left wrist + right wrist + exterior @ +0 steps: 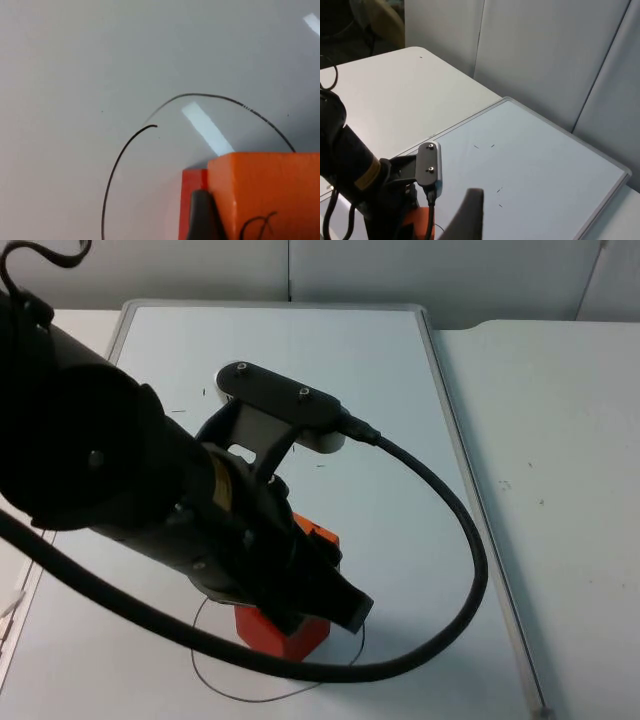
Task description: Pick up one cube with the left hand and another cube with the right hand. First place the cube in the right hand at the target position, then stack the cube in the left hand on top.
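Top view: the left arm reaches down over a hand-drawn circle (pixel 215 680) on the tabletop (pixel 400 390). Its left end effector (pixel 318 592) sits at an orange cube stacked on a red cube inside that circle: the upper cube (pixel 318 536) beside its fingers, the lower cube (pixel 285 635) under it. The arm hides the fingers, so I cannot tell whether they are closed on the upper cube.

Left wrist view: the upper cube (pixel 265 195) is close up, a black fingertip (pixel 202 217) against its side, with an edge of the lower cube (pixel 192 200) beside it and the circle's line (pixel 220 97) curving around both. This contact is hidden from above.

Right wrist view: the right end effector (pixel 470 215) hangs well away from the circle, waiting; it seems to hold nothing, though its opening is unclear.

Risk: if the cubes sit offset, releasing or pulling away sideways could tip the upper cube off.
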`<action>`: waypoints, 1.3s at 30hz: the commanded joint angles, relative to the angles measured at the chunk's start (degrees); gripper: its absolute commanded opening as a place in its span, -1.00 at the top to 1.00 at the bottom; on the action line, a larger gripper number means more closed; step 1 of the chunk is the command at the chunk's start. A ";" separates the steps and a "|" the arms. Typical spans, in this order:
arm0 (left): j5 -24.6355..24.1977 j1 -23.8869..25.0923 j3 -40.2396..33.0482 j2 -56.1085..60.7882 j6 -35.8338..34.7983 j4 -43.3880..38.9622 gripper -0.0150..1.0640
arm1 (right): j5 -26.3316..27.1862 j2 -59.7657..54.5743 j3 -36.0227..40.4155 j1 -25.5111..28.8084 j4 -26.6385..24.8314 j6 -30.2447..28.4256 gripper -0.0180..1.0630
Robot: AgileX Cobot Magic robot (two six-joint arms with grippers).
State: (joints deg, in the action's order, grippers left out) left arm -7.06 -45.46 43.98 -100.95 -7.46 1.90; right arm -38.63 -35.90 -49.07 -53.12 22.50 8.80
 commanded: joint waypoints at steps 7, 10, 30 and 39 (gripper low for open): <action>-3.49 -0.31 -0.22 -1.13 -0.65 0.93 0.76 | 0.12 0.26 0.17 -0.15 0.20 0.18 -0.63; -4.20 -0.31 -0.22 -1.13 -0.65 0.93 0.39 | 0.12 0.26 0.17 -0.15 0.20 0.18 -0.63; -10.52 -0.31 0.15 10.37 -0.65 0.93 -0.26 | 0.12 0.26 0.17 -0.15 0.20 0.18 -0.63; -28.47 -0.31 11.54 27.78 4.29 0.57 -0.26 | 0.12 0.26 0.17 -0.15 0.20 0.18 -0.63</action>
State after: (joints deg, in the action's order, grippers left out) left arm -31.00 -45.46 51.82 -78.20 -5.39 2.33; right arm -38.77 -35.90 -49.07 -53.12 22.50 8.80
